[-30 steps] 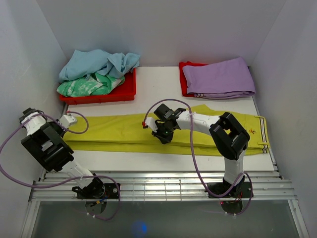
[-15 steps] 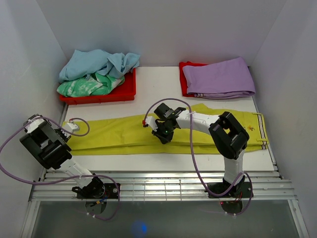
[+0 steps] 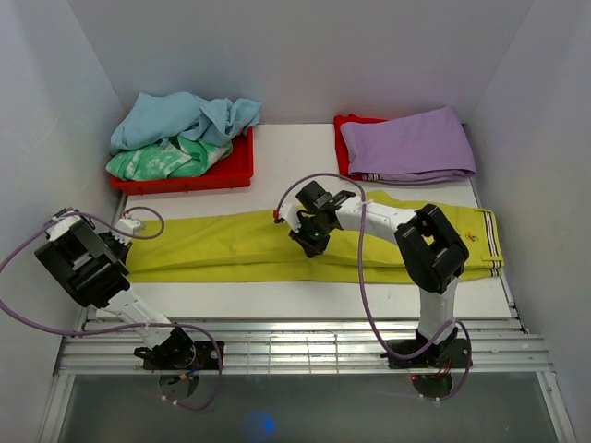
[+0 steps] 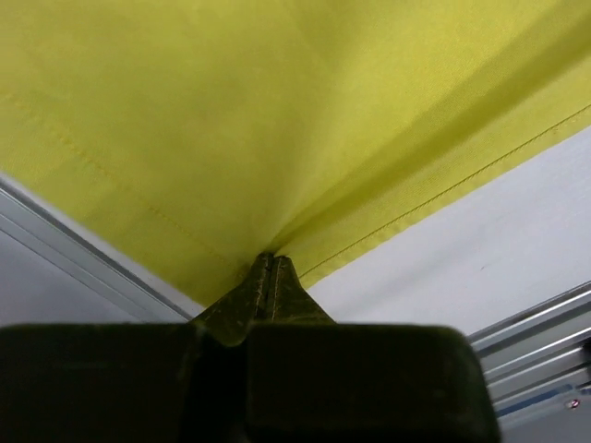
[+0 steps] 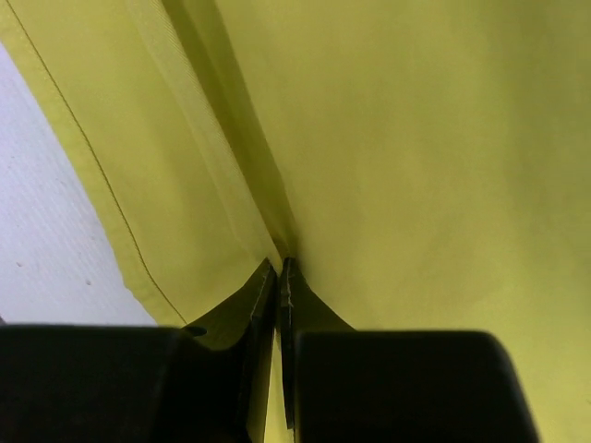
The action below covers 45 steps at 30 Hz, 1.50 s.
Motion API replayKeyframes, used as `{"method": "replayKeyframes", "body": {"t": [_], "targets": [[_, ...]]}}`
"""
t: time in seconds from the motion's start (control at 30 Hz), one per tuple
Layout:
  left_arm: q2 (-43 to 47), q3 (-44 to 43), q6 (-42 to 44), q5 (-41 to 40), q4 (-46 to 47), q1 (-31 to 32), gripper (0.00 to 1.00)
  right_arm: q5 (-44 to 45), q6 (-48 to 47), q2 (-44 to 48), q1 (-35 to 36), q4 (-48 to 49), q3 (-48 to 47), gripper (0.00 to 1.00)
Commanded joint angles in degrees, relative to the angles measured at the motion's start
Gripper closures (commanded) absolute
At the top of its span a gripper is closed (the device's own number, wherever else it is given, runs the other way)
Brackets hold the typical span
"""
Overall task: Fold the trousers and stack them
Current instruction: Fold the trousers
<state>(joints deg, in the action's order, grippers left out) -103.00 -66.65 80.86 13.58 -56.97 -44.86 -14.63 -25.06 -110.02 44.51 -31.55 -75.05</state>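
White table [image 3: 277, 300], white walls around. Trousers [image 3: 212, 245] lie stretched left to right across mid-table, legs together, striped end at the right edge. Left jaws pinched shut on the trouser fabric at the far left end, by the table's left edge; cloth fans out from the tips in the left wrist view. Right jaws shut on a fold of the trousers near their middle, toward the front side. Back left: red tray [image 3: 235, 173] holding light blue garment [image 3: 175, 115] and green-patterned garment [image 3: 157, 161]. Back right: lilac garment [image 3: 411, 143] folded on second red tray [image 3: 343, 122].
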Motion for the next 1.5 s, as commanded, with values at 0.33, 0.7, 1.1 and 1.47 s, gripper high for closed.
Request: {"method": "replayKeyframes", "body": {"t": [0.33, 0.7, 1.1, 1.47], "targets": [[1.3, -29.5, -11.5, 13.7, 1.9, 0.0, 1.00, 4.5, -2.9, 13.2, -6.1, -8.1, -6.2, 0.92], [5.7, -13.1, -7.6, 8.5, 9.8, -1.3, 1.00, -2.2, -2.5, 14.9, -5.8, -6.3, 7.1, 0.92], [11.2, -1.1, 2.1, 14.9, 1.9, -1.5, 0.55, -3.0, -1.6, 8.1, -4.3, -1.1, 9.7, 0.92], [2.2, -4.0, -29.9, 22.8, -3.6, -1.0, 0.46, -2.7, -1.1, 7.7, -4.3, -1.1, 9.2, 0.92]]}}
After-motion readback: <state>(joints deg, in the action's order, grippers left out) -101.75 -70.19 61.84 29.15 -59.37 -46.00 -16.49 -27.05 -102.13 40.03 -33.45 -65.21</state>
